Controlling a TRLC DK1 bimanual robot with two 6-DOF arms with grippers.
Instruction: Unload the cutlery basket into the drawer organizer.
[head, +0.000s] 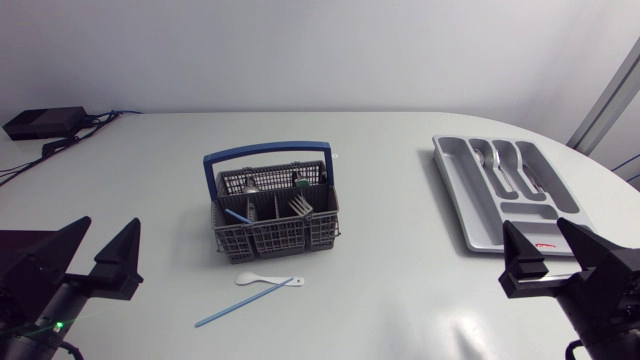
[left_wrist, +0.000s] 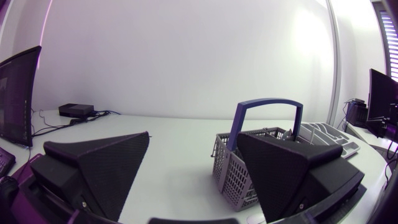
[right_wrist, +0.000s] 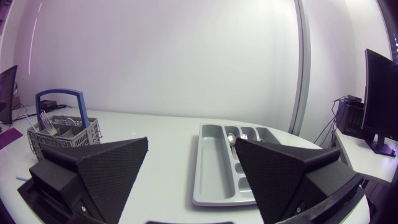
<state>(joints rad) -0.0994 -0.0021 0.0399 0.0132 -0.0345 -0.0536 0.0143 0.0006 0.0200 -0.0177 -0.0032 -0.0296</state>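
White tabletop (head: 390, 150) fills the head view. Near its middle stands a grey cutlery basket (head: 280, 238) with a blue arched handle (head: 266, 154). Its compartments hold a few pieces: a fork (head: 301, 205), a spoon (head: 250, 185) and a thin blue stick (head: 238, 214) leaning at an angle. On the table just in front of the basket lie a small white spoon (head: 262, 281) and a long blue stick (head: 240, 305), touching each other. Well apart, toward the right side, lies a grey drawer organizer (head: 452, 195) with a metal spoon and a fork in its long slots. The left gripper (head: 110, 224) hovers at the near left corner, fingers spread wide and holding nothing; from its wrist camera the basket sits ahead, beside one finger. The right gripper (head: 537, 226) hovers over the organizer's near end, likewise wide open and empty.
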